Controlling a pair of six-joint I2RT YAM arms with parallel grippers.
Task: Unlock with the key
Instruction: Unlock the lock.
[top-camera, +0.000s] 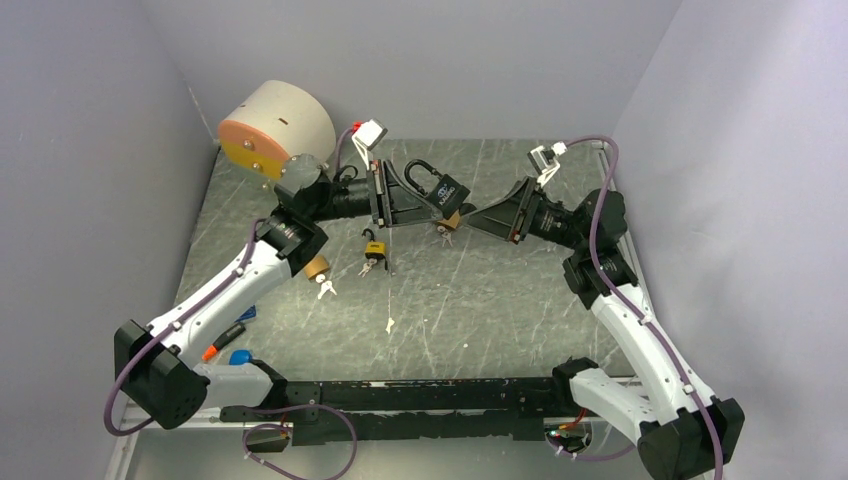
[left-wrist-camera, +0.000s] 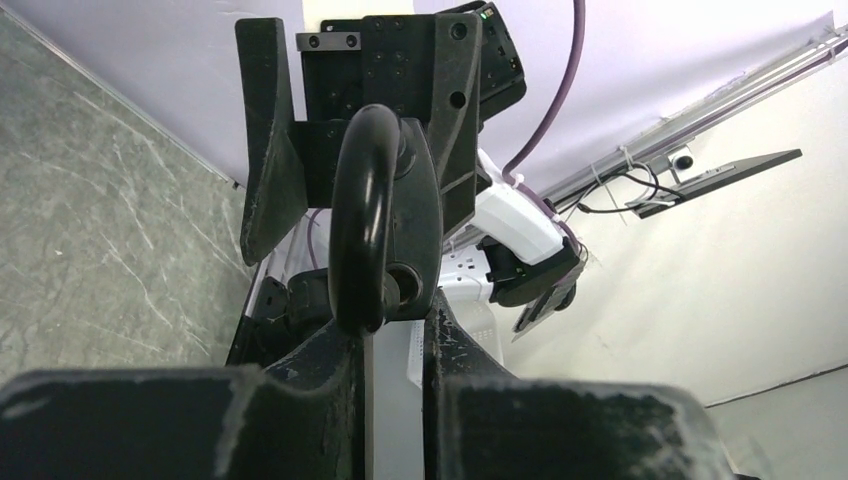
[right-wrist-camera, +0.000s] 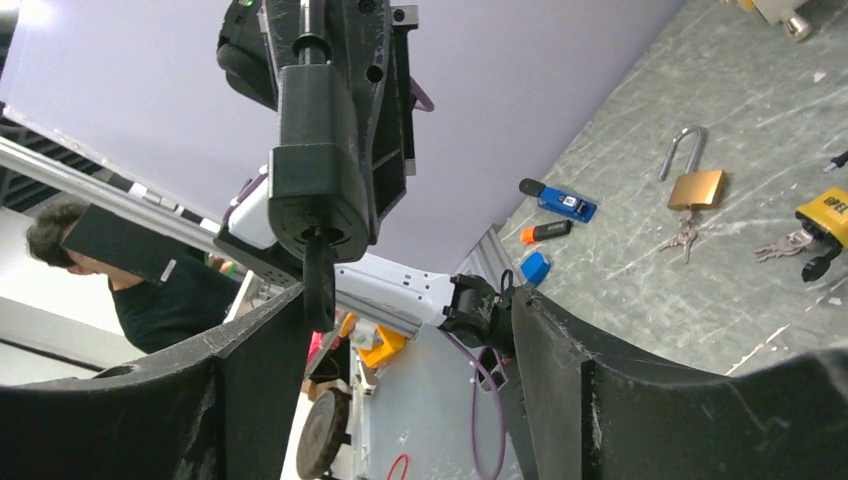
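Note:
A black padlock (top-camera: 447, 193) hangs in the air over the back middle of the table. My left gripper (top-camera: 398, 200) is shut on the side edge of its body. In the left wrist view the shackle's near end sits beside an open hole in the lock body, right at my left gripper (left-wrist-camera: 395, 322). A black key (right-wrist-camera: 318, 278) is stuck in the keyhole at the lock's bottom (right-wrist-camera: 318, 195). My right gripper (right-wrist-camera: 410, 300) is wide open around the key, which sits against its left finger (right-wrist-camera: 262, 370). In the top view the right gripper (top-camera: 470, 217) is just right of the lock.
A small yellow padlock (top-camera: 375, 248) and a brass padlock (top-camera: 317, 267), each with keys, lie on the table below my left gripper. A beige drum (top-camera: 275, 130) stands back left. Markers and blue sticks (top-camera: 225, 340) lie near the left arm's base.

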